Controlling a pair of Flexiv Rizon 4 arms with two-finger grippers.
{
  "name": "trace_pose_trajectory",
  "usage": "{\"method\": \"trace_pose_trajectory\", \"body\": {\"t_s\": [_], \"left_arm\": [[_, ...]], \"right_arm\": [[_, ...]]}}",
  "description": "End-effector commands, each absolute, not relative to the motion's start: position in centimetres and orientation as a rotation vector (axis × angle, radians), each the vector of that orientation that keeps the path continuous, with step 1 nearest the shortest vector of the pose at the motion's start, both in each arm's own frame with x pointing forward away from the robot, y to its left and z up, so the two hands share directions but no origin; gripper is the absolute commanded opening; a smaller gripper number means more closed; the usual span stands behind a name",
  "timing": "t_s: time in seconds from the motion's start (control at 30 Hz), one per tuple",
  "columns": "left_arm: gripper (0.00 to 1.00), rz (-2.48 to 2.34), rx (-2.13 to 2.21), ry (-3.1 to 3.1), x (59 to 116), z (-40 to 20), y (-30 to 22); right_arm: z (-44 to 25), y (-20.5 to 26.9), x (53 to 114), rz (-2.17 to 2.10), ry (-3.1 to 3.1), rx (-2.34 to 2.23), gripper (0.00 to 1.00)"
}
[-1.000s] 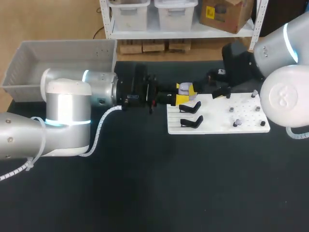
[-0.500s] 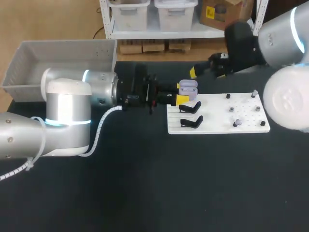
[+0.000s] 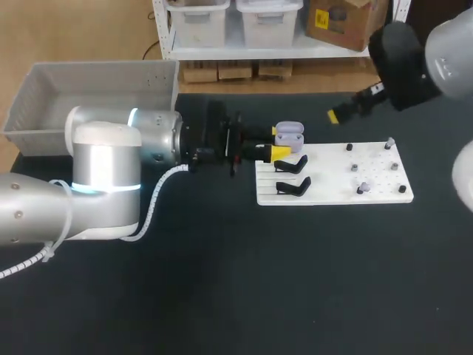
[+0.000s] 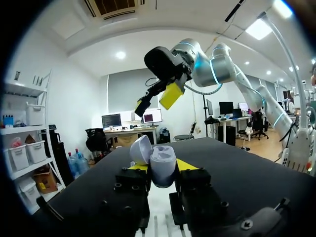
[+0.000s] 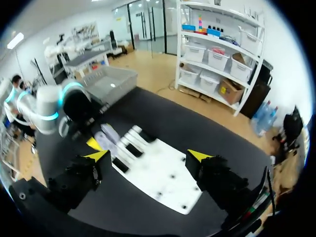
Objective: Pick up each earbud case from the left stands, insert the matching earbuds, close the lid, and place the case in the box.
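Lavender earbud case (image 3: pixel 289 133), lid open and tilted back, is gripped between the two yellow tips of the left claw (image 3: pixel 281 142); the left wrist view shows a tip pressed on either side of the case (image 4: pixel 162 165). It hangs at the far-left corner of the flat white board (image 3: pixel 332 194), just beyond the two black stands (image 3: pixel 291 164) on the board's left part. The left arm lies level along the far side of the black surface (image 3: pixel 259 281), with the grey plastic box (image 3: pixel 44 111) behind it at the far-left corner. A wide stretch of surface in front of the board is open to the near edge. Right claw (image 3: pixel 341 115) is raised beyond the board's far edge, well apart from the case, fingers spread wide with nothing between them (image 5: pixel 148 155). Against 1.0 s ago: the right claw was down at the board beside the case and has since lifted up and away to the right; left claw and case have hardly shifted.
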State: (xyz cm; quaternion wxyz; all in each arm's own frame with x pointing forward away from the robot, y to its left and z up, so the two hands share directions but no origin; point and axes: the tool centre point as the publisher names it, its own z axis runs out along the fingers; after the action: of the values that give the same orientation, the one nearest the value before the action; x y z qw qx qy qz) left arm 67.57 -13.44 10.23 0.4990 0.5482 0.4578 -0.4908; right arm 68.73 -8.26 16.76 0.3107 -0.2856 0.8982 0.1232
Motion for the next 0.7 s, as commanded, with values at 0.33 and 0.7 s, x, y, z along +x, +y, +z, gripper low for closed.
{"method": "trace_pose_trajectory", "body": {"t_s": [0.33,0.7], "left_arm": [[0.0,-1.184,1.324,1.097,67.6,10.3,-13.5],[0.0,-1.184,1.324,1.097,67.6,10.3,-13.5]], "right_arm": [[14.3,-13.6,71.4,-0.251,2.564,-0.709,1.0],[13.5,-14.6,72.1,-0.246,2.588,-0.662,1.0]]}}
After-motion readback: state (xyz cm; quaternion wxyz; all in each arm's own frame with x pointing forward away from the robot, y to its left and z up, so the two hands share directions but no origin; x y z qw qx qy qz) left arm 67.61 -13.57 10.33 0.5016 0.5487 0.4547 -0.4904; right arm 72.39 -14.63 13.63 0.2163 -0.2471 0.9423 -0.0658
